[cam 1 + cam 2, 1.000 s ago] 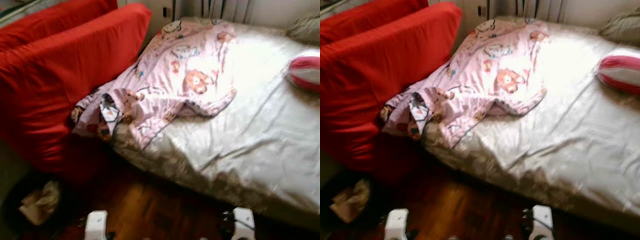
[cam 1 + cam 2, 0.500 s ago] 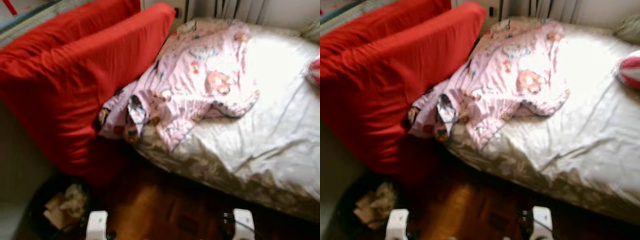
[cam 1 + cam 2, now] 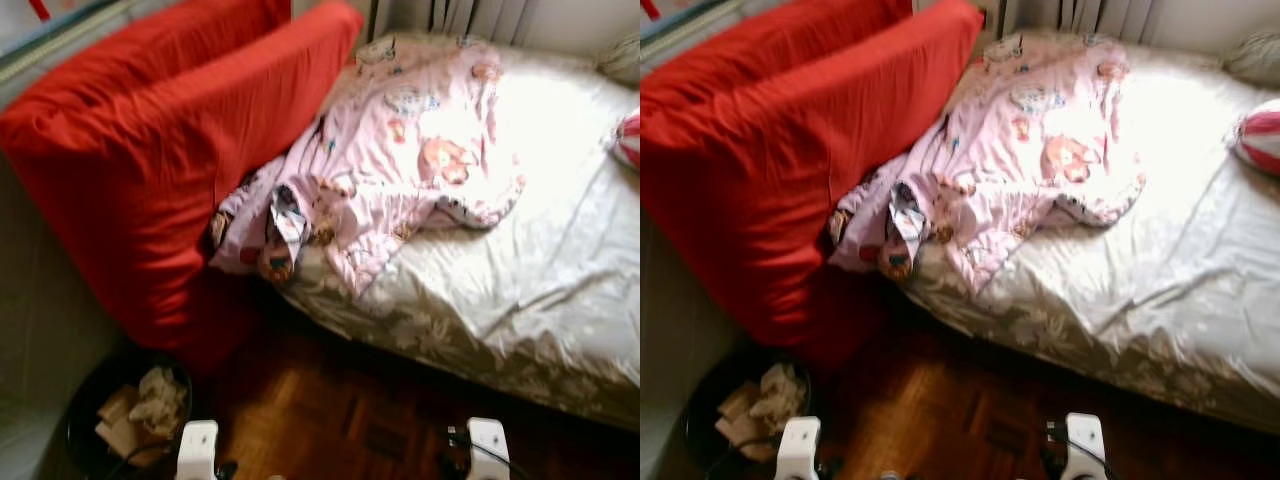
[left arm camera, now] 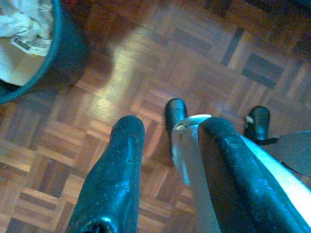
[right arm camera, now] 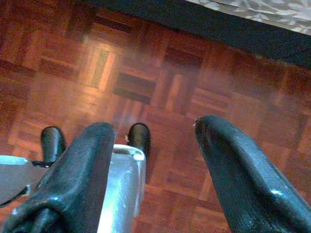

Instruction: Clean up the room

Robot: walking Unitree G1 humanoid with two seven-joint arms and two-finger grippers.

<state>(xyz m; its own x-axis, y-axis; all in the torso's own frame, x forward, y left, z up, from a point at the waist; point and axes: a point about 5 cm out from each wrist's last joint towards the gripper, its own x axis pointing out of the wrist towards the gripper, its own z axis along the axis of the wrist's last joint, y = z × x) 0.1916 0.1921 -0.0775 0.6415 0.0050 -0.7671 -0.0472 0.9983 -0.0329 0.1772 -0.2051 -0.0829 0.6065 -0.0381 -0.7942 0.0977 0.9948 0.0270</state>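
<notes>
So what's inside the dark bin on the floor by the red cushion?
The bin holds crumpled pale paper or tissue and some flat tan cardboard-like pieces. Whatever lies beneath that top layer is covered and cannot be seen.

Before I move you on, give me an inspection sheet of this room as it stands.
Surface: parquet floor, bare in front of the bed.
Job's things: pink printed blanket, crumpled, one corner hanging off the bed's edge beside the red cushions.
Clutter: dark bin on the floor by the cushions, holding crumpled paper; striped pillow on the bed.
Grippers: left pincer and right pincer both open, empty, hanging over the floor.
Cables: thin black wire by the right arm.
Surroundings: curtain behind the bed.
</notes>
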